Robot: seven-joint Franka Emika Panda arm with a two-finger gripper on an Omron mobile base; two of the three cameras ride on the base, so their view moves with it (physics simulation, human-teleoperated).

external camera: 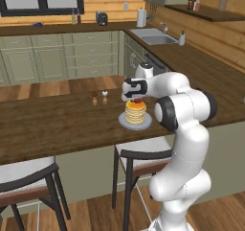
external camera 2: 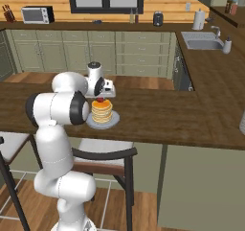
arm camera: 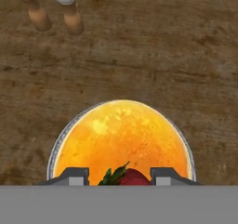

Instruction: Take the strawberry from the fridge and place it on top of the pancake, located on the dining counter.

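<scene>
Holding the strawberry (arm camera: 131,177) clamped between my fingers (arm camera: 74,175) directly above the pancake (arm camera: 122,141) stack on the tabletop (arm camera: 139,56), I judge the release needs only a straight drop down.

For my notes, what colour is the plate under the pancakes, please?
Grey plate, clearest in the left base view.

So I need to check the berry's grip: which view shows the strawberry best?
The hand view: the strawberry sits large between the fingertips, over the pancake. Both base views show a small red spot above the stack.
</scene>
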